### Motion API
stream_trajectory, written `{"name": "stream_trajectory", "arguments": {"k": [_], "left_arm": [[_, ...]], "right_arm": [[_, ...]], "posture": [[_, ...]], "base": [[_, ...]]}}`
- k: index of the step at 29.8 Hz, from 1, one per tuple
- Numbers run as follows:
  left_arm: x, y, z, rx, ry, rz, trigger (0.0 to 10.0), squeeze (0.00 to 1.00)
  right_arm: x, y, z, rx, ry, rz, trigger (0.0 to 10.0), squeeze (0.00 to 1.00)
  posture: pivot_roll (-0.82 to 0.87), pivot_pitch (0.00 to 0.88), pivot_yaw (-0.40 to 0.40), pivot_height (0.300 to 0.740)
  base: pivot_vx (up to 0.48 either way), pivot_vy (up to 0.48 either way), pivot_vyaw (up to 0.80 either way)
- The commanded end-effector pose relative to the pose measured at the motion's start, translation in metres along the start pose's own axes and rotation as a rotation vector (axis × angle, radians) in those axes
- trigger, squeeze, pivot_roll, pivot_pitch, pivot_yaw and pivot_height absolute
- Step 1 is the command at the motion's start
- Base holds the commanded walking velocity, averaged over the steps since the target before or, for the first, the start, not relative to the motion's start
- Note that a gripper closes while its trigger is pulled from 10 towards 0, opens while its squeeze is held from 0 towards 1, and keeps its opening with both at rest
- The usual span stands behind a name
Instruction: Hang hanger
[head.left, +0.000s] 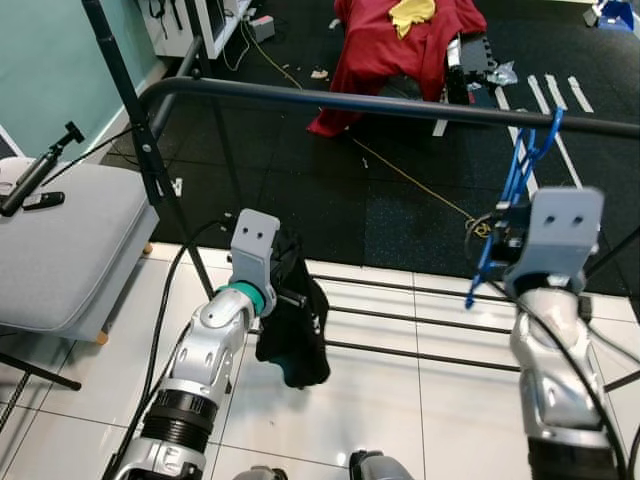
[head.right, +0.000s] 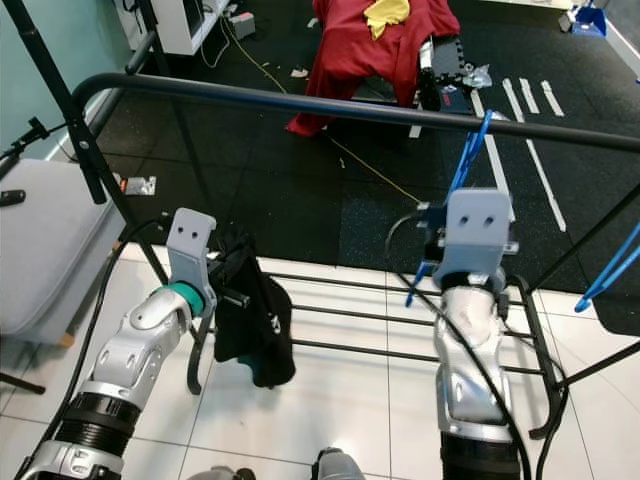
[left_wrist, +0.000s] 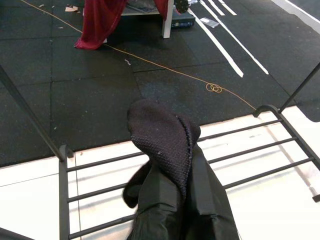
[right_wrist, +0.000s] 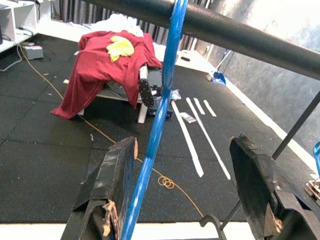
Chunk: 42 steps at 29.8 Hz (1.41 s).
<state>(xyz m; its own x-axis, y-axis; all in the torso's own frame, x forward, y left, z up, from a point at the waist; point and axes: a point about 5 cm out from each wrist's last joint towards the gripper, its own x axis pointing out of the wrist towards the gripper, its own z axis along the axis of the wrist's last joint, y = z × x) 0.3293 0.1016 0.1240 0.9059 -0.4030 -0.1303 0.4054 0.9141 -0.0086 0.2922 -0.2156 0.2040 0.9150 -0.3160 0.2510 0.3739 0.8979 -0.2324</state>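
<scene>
From the left eye view you see the black metal clothes-rack rail (head.left: 400, 105) running across the frame. The blue plastic hanger (head.left: 520, 180) has its hook up at that rail, at the rail's right stretch, and its body slopes down from there to your right gripper (head.left: 497, 235), which sits just under the rail. Your left gripper (head.left: 290, 285) is lower, well below the rail's left stretch, with a black cloth garment (head.left: 295, 335) hanging from it. Beyond the rail a red cloth (head.left: 400, 50) with a yellow piece on top drapes over a bench on the black floor mat. A grey cushioned seat (head.left: 70, 240) stands beside the rack's left post.

In the right eye view, the hanger's hook touches the rail, and a second blue hanger (head.right: 610, 270) shows below the rail's far right end.

In the left wrist view your left gripper's fingers are nearly shut, with the black garment (left_wrist: 170, 165) pinched between them. Below them lie the rack's low horizontal bars (left_wrist: 240, 150).

In the right wrist view your right gripper's two black fingers (right_wrist: 112, 185) stand wide apart. The blue hanger's shaft runs up between them, close against one finger, to cross the rail (right_wrist: 235, 32). The fingers are not clamped on it.
</scene>
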Motion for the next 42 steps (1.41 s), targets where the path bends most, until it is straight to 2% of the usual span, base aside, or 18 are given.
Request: {"name": "stream_trajectory", "arguments": {"k": [1,7,22,27,42], "left_arm": [[0.001,-0.002,0.002,0.020,-0.002,-0.015,10.0,0.00],[0.001,-0.003,0.002,0.026,-0.001,-0.019,10.0,0.00],[-0.001,-0.001,-0.002,0.060,0.026,-0.017,10.0,0.00],[-0.002,-0.001,-0.003,0.062,0.029,-0.020,10.0,0.00],[-0.001,-0.001,-0.003,0.061,0.037,-0.021,10.0,0.00]], "right_arm": [[0.001,-0.004,0.003,-0.004,0.005,-0.004,10.0,0.00],[0.005,-0.006,0.010,-0.001,-0.003,-0.005,10.0,0.00],[0.025,-0.001,0.011,0.045,0.101,0.079,10.0,0.00],[0.033,-0.006,0.014,-0.001,0.108,0.097,10.0,0.00],[0.040,-0.017,0.016,-0.042,0.141,0.131,10.0,0.00]], "posture": [[-0.12,0.052,0.068,0.740],[-0.12,0.054,0.069,0.740],[-0.11,0.060,0.065,0.740],[-0.11,0.063,0.063,0.740],[-0.12,0.067,0.065,0.740]], "base": [[0.000,0.000,0.00],[0.000,0.000,0.00],[0.000,0.000,0.00],[0.000,0.000,0.00],[0.000,0.000,0.00]]}}
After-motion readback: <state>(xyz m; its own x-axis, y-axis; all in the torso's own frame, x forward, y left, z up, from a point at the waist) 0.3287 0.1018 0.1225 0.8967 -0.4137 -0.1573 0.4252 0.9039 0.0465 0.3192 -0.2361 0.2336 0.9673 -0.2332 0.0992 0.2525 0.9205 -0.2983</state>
